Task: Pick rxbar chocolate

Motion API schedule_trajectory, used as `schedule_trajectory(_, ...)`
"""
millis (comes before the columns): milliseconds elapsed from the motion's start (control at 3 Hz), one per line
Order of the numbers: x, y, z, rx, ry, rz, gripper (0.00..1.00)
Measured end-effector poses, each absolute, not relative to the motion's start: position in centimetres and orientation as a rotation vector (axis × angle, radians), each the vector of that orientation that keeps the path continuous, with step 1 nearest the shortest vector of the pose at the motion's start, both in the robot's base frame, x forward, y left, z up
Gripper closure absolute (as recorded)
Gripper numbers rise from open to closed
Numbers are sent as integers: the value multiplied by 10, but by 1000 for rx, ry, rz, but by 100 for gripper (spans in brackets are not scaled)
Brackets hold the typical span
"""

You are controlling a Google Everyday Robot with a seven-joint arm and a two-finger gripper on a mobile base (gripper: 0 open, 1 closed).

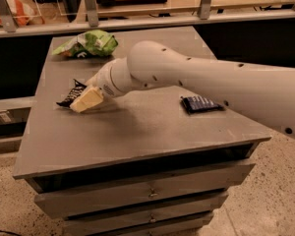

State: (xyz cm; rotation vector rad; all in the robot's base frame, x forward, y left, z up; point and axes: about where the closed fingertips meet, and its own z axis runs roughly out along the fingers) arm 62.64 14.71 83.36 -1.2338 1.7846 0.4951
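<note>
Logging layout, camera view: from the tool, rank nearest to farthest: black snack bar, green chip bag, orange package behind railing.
1. Black-wrapped rxbar chocolate, beside the tool, left on grey table.
2. Crumpled green chip bag, table's back-left.
3. Orange-and-white package, beyond the railing.

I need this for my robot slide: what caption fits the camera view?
Robot's tool at the black rxbar chocolate, left side of a grey cabinet; green chip bag behind, blue bar aside.
</note>
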Motion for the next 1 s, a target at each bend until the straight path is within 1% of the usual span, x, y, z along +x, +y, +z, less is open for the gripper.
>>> schedule_trajectory(1000, 640, 126, 886, -1086, 1715, 627, 100)
